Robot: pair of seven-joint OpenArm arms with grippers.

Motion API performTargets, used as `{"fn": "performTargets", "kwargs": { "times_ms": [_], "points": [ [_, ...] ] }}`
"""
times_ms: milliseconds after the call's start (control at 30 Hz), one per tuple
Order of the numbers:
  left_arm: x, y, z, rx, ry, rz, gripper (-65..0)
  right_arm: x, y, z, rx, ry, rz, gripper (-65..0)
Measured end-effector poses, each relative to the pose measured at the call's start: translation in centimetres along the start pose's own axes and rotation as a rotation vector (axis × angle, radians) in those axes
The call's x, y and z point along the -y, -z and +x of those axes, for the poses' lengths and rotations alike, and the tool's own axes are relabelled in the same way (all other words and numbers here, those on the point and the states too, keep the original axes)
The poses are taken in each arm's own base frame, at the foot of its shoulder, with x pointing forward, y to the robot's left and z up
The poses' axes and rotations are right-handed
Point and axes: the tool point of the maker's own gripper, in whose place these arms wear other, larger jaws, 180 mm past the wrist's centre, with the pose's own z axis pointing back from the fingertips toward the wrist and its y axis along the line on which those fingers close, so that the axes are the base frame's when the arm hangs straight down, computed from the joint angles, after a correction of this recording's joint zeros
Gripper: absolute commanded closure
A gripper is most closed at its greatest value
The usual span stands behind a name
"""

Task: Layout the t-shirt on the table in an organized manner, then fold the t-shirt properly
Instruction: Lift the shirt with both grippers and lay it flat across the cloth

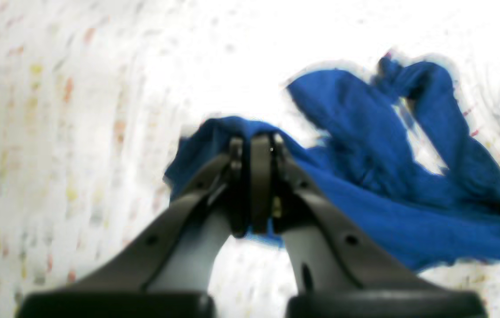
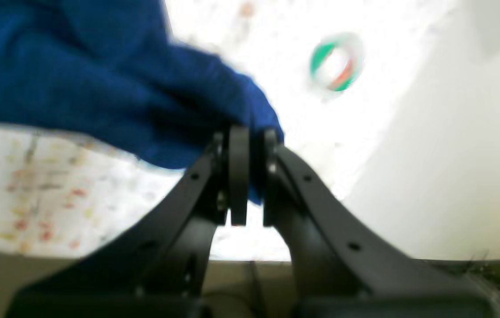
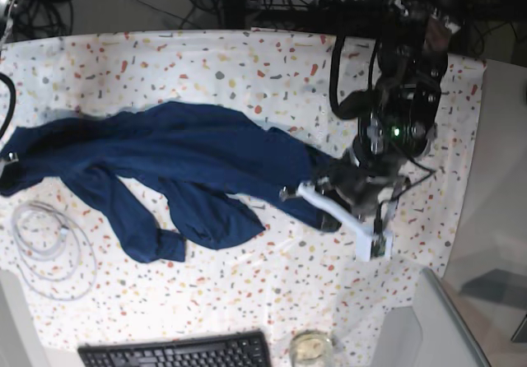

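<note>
The navy-blue t-shirt hangs crumpled and stretched sideways between my grippers, above the speckled table. In the base view my left gripper is at the shirt's right end. The left wrist view shows this gripper shut on a bunched fold of the t-shirt, with the rest trailing off to the right. My right gripper is shut on another bunch of the t-shirt, lifted above the table. In the base view that end of the shirt reaches the left edge, and the right gripper itself is hidden there.
A coil of white cable lies at the front left, below the shirt. A black keyboard and a glass sit at the front edge. A green and red tape ring lies beyond the right gripper. Plain grey surface borders the table's right side.
</note>
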Motion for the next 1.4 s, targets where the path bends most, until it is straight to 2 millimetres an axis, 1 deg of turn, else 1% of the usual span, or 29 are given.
{"fn": "performTargets", "kwargs": {
  "times_ms": [100, 133, 167, 233, 300, 367, 467, 533, 567, 667, 733, 800, 833, 900, 933, 967, 1000, 1067, 1100, 1133, 1200, 1233, 1267, 1300, 1333, 1367, 1400],
  "points": [
    [3.2, 0.3, 5.3, 0.099, 0.028, -0.074, 0.0, 1.1, 0.2, 4.7, 0.071, -0.060, -0.050, 0.0],
    [3.6, 0.3, 6.7, 0.125, 0.030, -0.087, 0.0, 1.5, 0.2, 6.4, 0.097, -0.076, -0.067, 0.0],
    [3.6, 0.5, 7.8, 0.145, 0.030, -0.080, 0.0, 2.1, 0.1, 7.6, 0.107, -0.091, -0.086, 0.0],
    [3.4, 0.9, 9.9, 0.175, 0.021, -0.065, 0.0, 3.8, -0.4, 9.8, 0.126, -0.096, -0.138, 0.0],
    [3.5, 1.3, 12.2, 0.209, 0.020, -0.057, 0.0, 5.4, -1.6, 12.5, 0.174, -0.087, -0.169, 0.0],
    [4.7, 1.6, 14.4, 0.240, 0.005, -0.072, 0.0, 6.7, -3.2, 15.2, 0.231, -0.077, -0.185, 0.0],
    [7.1, 1.7, 17.4, 0.276, -0.009, -0.118, 0.0, 8.9, -6.5, 18.8, 0.319, -0.054, -0.223, 0.0],
    [8.2, 1.5, 19.7, 0.309, -0.008, -0.134, 0.0, 11.0, -9.1, 20.3, 0.370, -0.039, -0.264, 0.0],
    [8.6, 1.2, 21.2, 0.340, -0.006, -0.140, 0.0, 12.3, -10.4, 20.6, 0.380, -0.029, -0.298, 0.0],
    [9.3, -1.1, 26.1, 0.507, -0.006, -0.157, 0.0, 15.3, -14.2, 21.5, 0.431, 0.001, -0.370, 0.0],
    [9.9, -2.4, 27.8, 0.557, -0.003, -0.173, 0.0, 16.9, -16.7, 21.6, 0.461, 0.009, -0.427, 0.0],
    [10.4, -3.6, 28.5, 0.591, 0.001, -0.191, 0.0, 18.3, -19.3, 21.2, 0.494, 0.011, -0.495, 0.0],
    [10.7, -4.1, 28.5, 0.599, 0.000, -0.204, 0.0, 18.9, -20.2, 20.6, 0.486, 0.016, -0.525, 0.0],
    [11.2, -5.1, 27.8, 0.614, -0.001, -0.231, 0.0, 19.7, -21.2, 18.3, 0.429, 0.025, -0.591, 0.0],
    [11.1, -5.3, 26.8, 0.605, -0.002, -0.239, 0.0, 19.4, -21.0, 17.1, 0.417, 0.034, -0.606, 0.0],
    [11.0, -5.2, 25.6, 0.584, -0.003, -0.244, 0.0, 19.2, -20.5, 15.5, 0.389, 0.047, -0.619, 0.0],
    [10.7, -4.8, 24.0, 0.549, -0.005, -0.242, 0.0, 18.4, -19.7, 14.2, 0.365, 0.038, -0.628, 0.0],
    [9.3, -3.4, 19.8, 0.458, -0.012, -0.216, 0.0, 15.9, -17.1, 11.0, 0.288, 0.018, -0.615, 0.0],
    [8.5, -2.9, 17.6, 0.414, -0.011, -0.200, 0.0, 14.3, -16.2, 9.7, 0.279, 0.011, -0.604, 0.0],
    [7.4, -2.1, 14.7, 0.347, -0.012, -0.178, 0.0, 12.3, -15.1, 8.5, 0.276, 0.001, -0.580, 0.0],
    [5.5, -1.1, 10.6, 0.256, -0.009, -0.134, 0.0, 9.3, -13.6, 5.9, 0.261, -0.007, -0.546, 0.0],
    [4.4, -0.7, 8.0, 0.196, -0.005, -0.106, 0.0, 7.3, -12.1, 4.1, 0.230, -0.005, -0.512, 0.0],
    [3.3, -0.4, 6.0, 0.152, -0.009, -0.076, 0.0, 5.6, -10.4, 2.5, 0.191, 0.000, -0.469, 0.0],
    [2.4, -0.5, 4.3, 0.128, -0.006, -0.053, 0.0, 3.5, -8.6, 1.1, 0.170, 0.000, -0.409, 0.0],
    [1.6, -0.4, 1.9, 0.074, -0.009, -0.029, 0.0, 0.9, -6.2, -0.7, 0.139, -0.004, -0.330, 0.0],
    [1.1, -0.5, -0.3, 0.021, -0.008, -0.020, 0.0, -2.0, -4.0, -2.1, 0.124, 0.003, -0.240, 0.0],
    [0.9, -0.7, -2.0, -0.016, 0.003, -0.019, 0.0, -4.4, -2.2, -3.3, 0.109, 0.019, -0.174, 0.0]
  ]
}}
